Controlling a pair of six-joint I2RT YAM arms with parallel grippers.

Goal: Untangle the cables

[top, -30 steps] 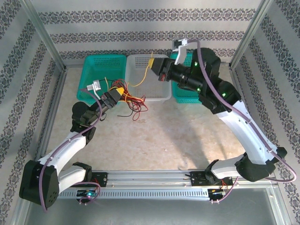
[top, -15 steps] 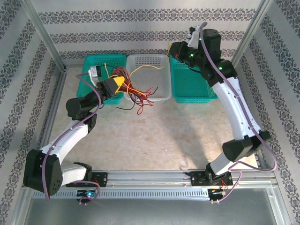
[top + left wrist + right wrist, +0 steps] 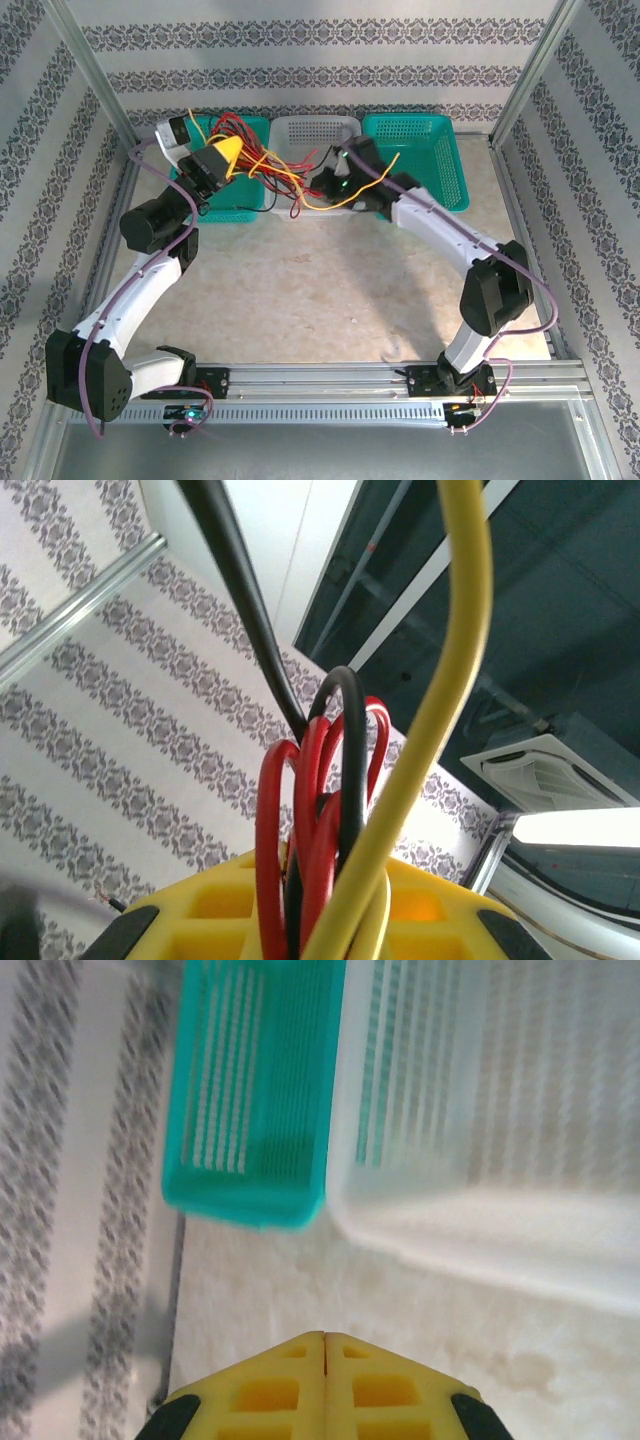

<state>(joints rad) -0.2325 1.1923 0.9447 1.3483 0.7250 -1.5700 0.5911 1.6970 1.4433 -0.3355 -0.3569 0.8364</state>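
Two grippers are working near the table's far edge. I'm seeing the left gripper (image 3: 222,158) clamping the cables (image 3: 280,165) over the left teal basket (image 3: 236,212), strands trailing across the white basket (image 3: 300,124). Beside that basket's near side, the right gripper (image 3: 324,1342) is sitting fully closed, a yellow strand (image 3: 372,183) draping over its wrist.
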